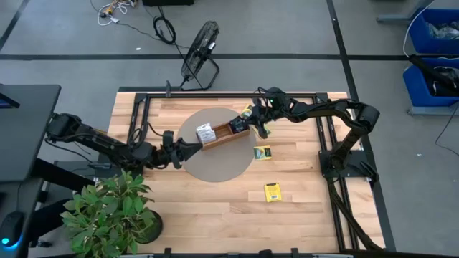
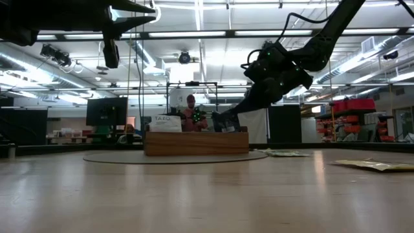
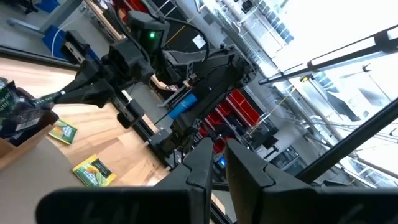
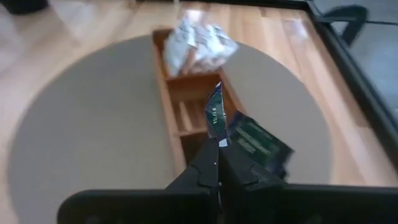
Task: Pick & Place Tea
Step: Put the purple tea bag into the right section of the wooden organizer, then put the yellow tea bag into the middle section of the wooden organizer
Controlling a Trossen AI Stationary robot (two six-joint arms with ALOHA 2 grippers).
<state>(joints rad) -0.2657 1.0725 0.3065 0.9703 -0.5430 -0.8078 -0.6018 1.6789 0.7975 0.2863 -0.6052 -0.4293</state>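
The long wooden tray [image 1: 219, 136] lies on a round grey mat [image 1: 215, 166]. White tea packets [image 4: 196, 43] fill one end compartment, and dark packets [image 4: 258, 144] lie in the other end. My right gripper [image 4: 217, 146] hovers over the tray's dark-packet end [image 1: 240, 127], shut on a dark navy packet [image 4: 214, 115]. Green-yellow packets lie flat on the bare wood [image 1: 262, 152] [image 1: 272, 191], and another rests beyond the tray [image 1: 247, 111]. My left gripper [image 1: 192, 148] is slightly open and waits above the mat's left side, holding nothing. My right gripper pinches the dark navy packet by its lower edge [image 4: 216, 138] between the two fingers. The packet stands on edge beyond the fingertips, low over the tray's end compartment. In the low view it slants down from the right toward the tray [image 2: 223, 121].
A potted plant [image 1: 107, 211] stands at the table's near left corner. A black metal frame [image 1: 140, 115] borders the table's far and side edges. A fan [image 1: 199, 54] sits on the floor beyond. A person [image 2: 191, 111] shows in the room behind. Bare wood lies near the front edge.
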